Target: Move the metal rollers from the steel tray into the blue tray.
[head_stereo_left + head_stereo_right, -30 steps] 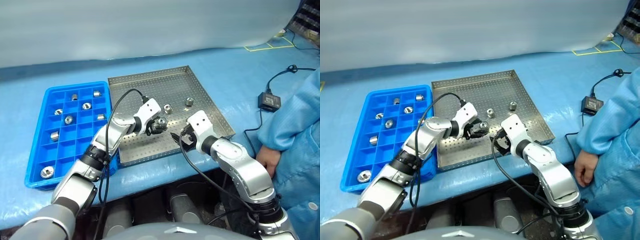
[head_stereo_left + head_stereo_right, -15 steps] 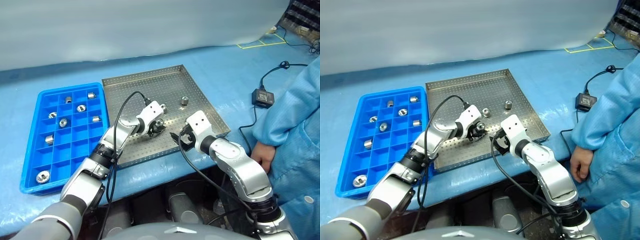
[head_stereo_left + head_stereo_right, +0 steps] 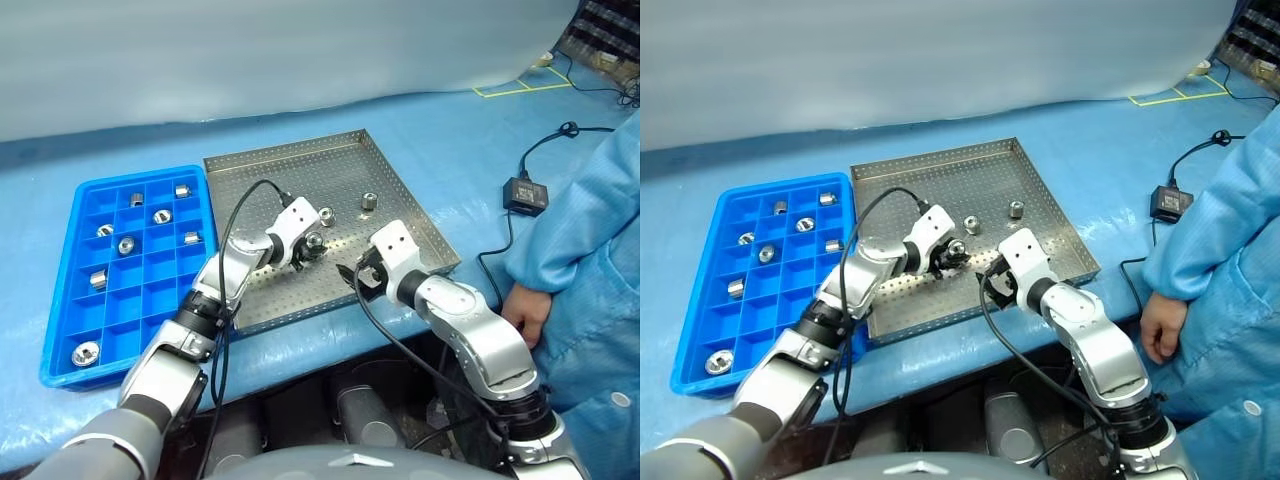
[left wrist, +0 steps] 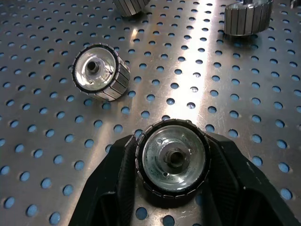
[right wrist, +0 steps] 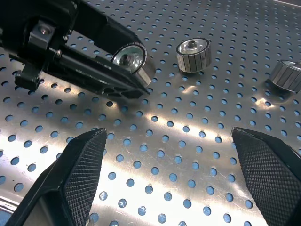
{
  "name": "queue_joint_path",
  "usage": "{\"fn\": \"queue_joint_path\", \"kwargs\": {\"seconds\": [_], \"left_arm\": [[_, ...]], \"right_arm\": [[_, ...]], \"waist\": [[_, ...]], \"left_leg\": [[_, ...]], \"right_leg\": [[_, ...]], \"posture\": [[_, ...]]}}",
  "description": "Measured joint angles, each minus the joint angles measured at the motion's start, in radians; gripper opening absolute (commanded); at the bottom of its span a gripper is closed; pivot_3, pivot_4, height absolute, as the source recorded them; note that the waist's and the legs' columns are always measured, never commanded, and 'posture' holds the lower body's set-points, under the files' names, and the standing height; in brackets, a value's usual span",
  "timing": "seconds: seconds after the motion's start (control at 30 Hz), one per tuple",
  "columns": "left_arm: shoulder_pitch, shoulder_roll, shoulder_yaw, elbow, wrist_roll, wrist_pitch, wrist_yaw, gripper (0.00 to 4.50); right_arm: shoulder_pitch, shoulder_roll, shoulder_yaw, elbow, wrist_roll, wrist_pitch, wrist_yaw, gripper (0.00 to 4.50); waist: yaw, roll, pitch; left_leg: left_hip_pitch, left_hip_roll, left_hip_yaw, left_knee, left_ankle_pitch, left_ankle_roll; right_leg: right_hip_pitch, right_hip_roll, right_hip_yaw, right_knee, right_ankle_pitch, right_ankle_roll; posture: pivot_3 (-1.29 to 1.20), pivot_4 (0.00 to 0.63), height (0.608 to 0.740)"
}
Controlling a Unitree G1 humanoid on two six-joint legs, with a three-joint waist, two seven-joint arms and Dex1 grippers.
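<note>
Since a second ago, closed on one roller (image 4: 172,162): left gripper (image 3: 313,243), mid-frame above steel tray (image 3: 400,190), jaws clamping it. Right gripper (image 3: 358,277) jaws wide, empty, lower right of it. Blue tray (image 3: 60,290) far left.

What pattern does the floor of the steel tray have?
The steel tray floor has a regular grid of small round holes, clearest in the left wrist view.
</note>
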Motion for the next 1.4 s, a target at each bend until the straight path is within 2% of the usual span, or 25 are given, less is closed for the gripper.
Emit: {"fn": "queue_joint_path", "kwargs": {"seconds": [0.2,0.33,0.47,0.6,0.77,1.0,1.1,1.2,1.4], "left_arm": [[0.153,0.147,0.098,-0.366,-0.092,0.161,-0.038,2.24],[0.283,0.234,0.196,-0.599,-0.125,0.283,-0.001,2.24],[0.377,0.239,0.341,-0.757,-0.120,0.394,0.119,2.24],[0.459,0.147,0.500,-0.868,-0.065,0.507,0.311,2.24],[0.578,0.118,0.533,-0.916,-0.043,0.584,0.400,2.24],[0.633,0.097,0.560,-0.967,-0.045,0.609,0.438,2.24],[0.631,0.101,0.559,-0.959,-0.044,0.609,0.453,2.87],[0.615,0.098,0.559,-0.939,-0.043,0.607,0.473,3.82],[0.555,0.020,0.561,-0.925,-0.075,0.544,0.494,3.82]], "right_arm": [[0.009,0.008,-0.006,-0.012,0.163,-0.070,0.188,4.50],[-0.036,0.021,-0.030,-0.024,0.268,-0.094,0.274,4.50],[-0.081,0.021,-0.028,-0.023,0.323,-0.099,0.323,4.50],[-0.118,0.001,0.021,0.010,0.318,-0.100,0.343,4.50],[-0.138,-0.010,0.059,0.052,0.309,-0.100,0.343,4.50],[-0.146,-0.022,0.061,0.052,0.309,-0.106,0.340,4.50],[-0.146,-0.022,0.061,0.052,0.308,-0.107,0.335,4.50],[-0.146,-0.022,0.061,0.052,0.305,-0.108,0.322,4.50],[-0.145,-0.029,0.061,0.048,0.291,-0.108,0.304,4.50]], "waist": [[0.004,0.001,0.000],[0.040,0.001,0.001],[0.098,0.000,0.001],[0.160,-0.001,0.000],[0.213,-0.002,0.001],[0.229,-0.002,0.001],[0.230,-0.002,0.001],[0.230,-0.002,0.001],[0.229,-0.002,0.001]], "left_leg": [[0.002,0.002,-0.001,-0.003,0.000,0.000],[0.002,0.003,-0.002,-0.002,0.000,0.000],[0.003,0.003,-0.001,-0.001,0.000,0.000],[0.002,0.002,0.000,-0.001,0.000,0.000],[0.000,0.002,0.000,0.001,0.000,0.000],[0.001,0.002,-0.001,0.001,0.000,0.000],[0.001,0.002,-0.001,0.001,0.000,0.000],[0.001,0.002,-0.001,0.001,0.000,0.000],[0.000,0.002,-0.001,0.001,0.000,0.000]], "right_leg": [[0.000,0.003,0.000,0.001,0.002,0.003],[0.000,0.003,-0.001,0.001,-0.001,-0.002],[0.001,0.002,-0.001,0.001,-0.002,-0.003],[0.002,0.000,-0.001,-0.001,-0.001,-0.002],[0.001,0.000,-0.004,-0.001,-0.002,-0.003],[0.001,-0.002,-0.005,-0.001,-0.002,-0.003],[0.001,-0.001,-0.005,-0.001,-0.002,-0.004],[0.001,-0.001,-0.005,-0.001,-0.002,-0.004],[0.001,-0.002,-0.005,-0.001,-0.002,-0.004]], "posture": [[-0.12,0.150,0.740],[-0.02,0.150,0.740],[0.05,0.150,0.740],[0.10,0.150,0.740],[0.12,0.150,0.740],[0.11,0.150,0.740],[0.11,0.150,0.740],[0.10,0.150,0.740],[0.07,0.150,0.740]]}}
